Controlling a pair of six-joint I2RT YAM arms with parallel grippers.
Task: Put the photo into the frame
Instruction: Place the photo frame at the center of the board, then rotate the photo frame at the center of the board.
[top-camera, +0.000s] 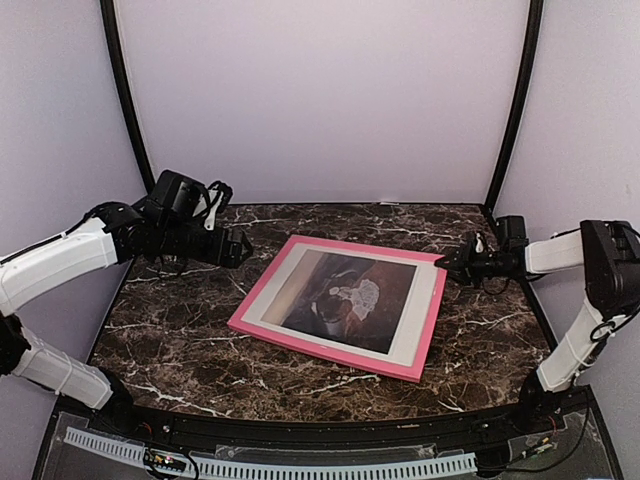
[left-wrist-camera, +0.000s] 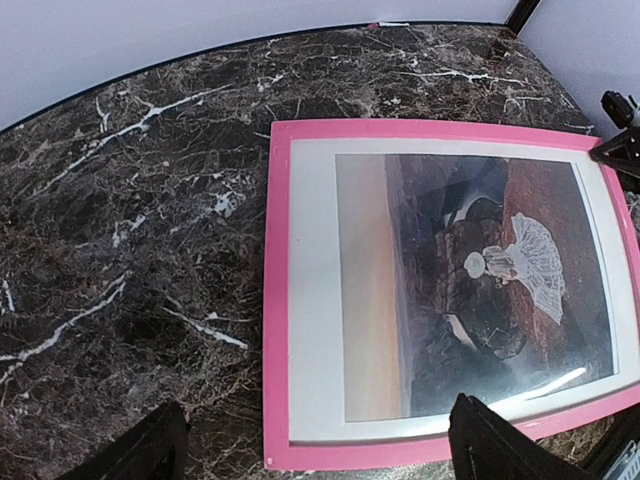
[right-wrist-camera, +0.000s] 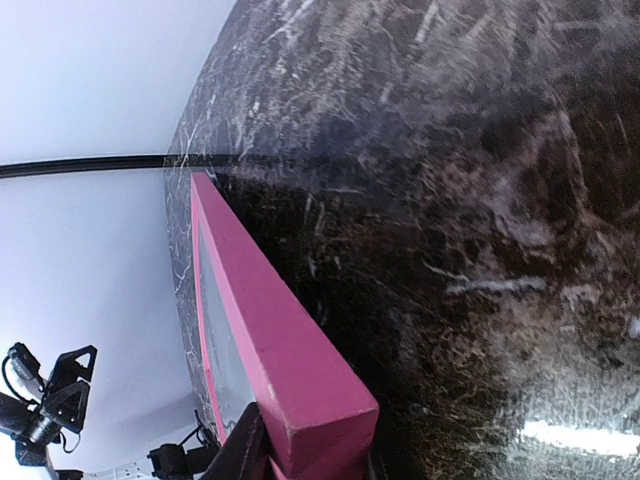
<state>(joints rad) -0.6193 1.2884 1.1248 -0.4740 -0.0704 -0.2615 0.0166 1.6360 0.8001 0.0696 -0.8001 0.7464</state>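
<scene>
The pink frame (top-camera: 330, 349) sits tilted in the middle of the marble table. The photo (top-camera: 345, 300), dark reddish-brown with a white-dressed figure, shows face up inside it behind a white mat border (top-camera: 281, 288). My right gripper (top-camera: 452, 263) is at the frame's far right corner. In the right wrist view that corner (right-wrist-camera: 300, 390) sits between my fingers (right-wrist-camera: 243, 452), which close on it. My left gripper (top-camera: 240, 247) hovers left of the frame, open and empty. Its wrist view looks down on the frame (left-wrist-camera: 278, 300) and photo (left-wrist-camera: 470, 280), with its fingertips (left-wrist-camera: 490, 440) wide apart.
The dark marble table (top-camera: 180, 330) is bordered by lilac walls and two black corner poles (top-camera: 515, 100). A black rail and white cable strip (top-camera: 300, 465) run along the near edge.
</scene>
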